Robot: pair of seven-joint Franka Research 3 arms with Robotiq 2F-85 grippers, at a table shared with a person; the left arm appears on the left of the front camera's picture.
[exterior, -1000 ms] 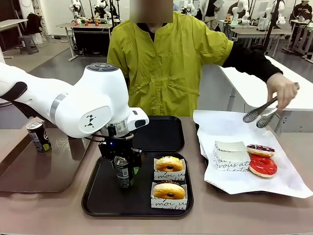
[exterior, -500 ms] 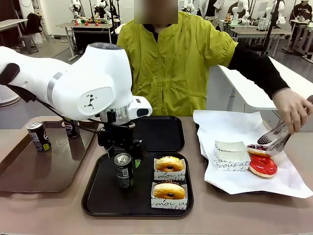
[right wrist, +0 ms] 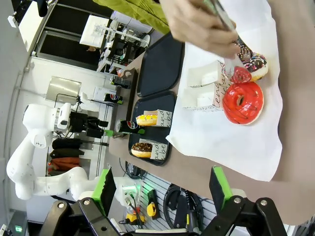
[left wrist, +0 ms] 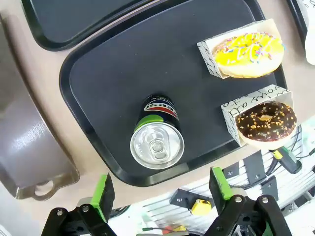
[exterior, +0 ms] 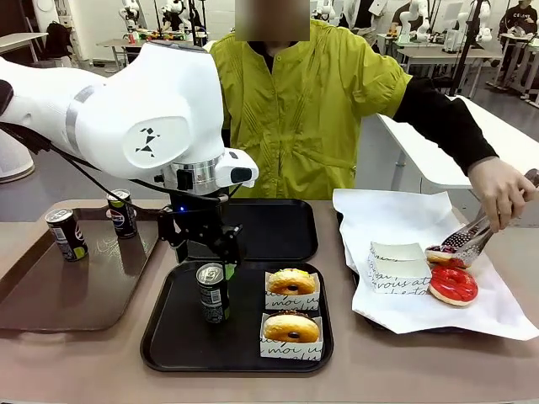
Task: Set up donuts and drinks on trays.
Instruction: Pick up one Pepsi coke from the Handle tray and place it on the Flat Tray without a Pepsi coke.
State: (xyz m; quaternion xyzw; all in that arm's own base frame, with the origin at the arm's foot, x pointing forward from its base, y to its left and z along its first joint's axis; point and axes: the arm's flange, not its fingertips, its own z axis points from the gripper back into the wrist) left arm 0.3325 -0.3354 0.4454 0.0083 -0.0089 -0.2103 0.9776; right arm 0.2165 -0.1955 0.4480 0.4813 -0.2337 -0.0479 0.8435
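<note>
**Now: one drink stands on the near tray, left claw wide above it**

Seen from the operator's station, I have the left gripper (left wrist: 160, 183) hanging directly over the can (left wrist: 156, 142). Its green pads are spread wide to either side and it grips nothing. The can stands upright on one half of the near black tray (exterior: 168, 341). It is apart from the two sleeved donuts on the other half, a yellow sprinkled donut (left wrist: 248, 49) and a chocolate donut (left wrist: 266, 120). I judge this tray's setting done: two donuts and one drink.

The far black tray (exterior: 286, 227), just behind it, has no donut or drink on it. My right gripper (right wrist: 162, 187) is also wide and holds nothing. It looks across at the paper-lined tray (exterior: 379, 215), where the person's hand (exterior: 498, 187) works tongs (exterior: 467, 240) at a purple donut (exterior: 446, 255). A red donut (exterior: 452, 285) and an empty sleeve (exterior: 397, 265) lie beside it.

Two more drinks, a green-marked can (exterior: 66, 233) and a blue-marked can (exterior: 122, 213), stand upright on the brown tray (exterior: 50, 295) at my left.

As I read it, the step in hand is the retreat from the placed can, and the second tray's drink comes next. That calls for a straight lift, so that neither pad clips the can's rim and tips it. I would then swing left to the brown tray. The blue-marked can is the farther back of the two, and I would straddle it squarely and close on its middle. The carry should pass behind the standing can, not over it.
</note>
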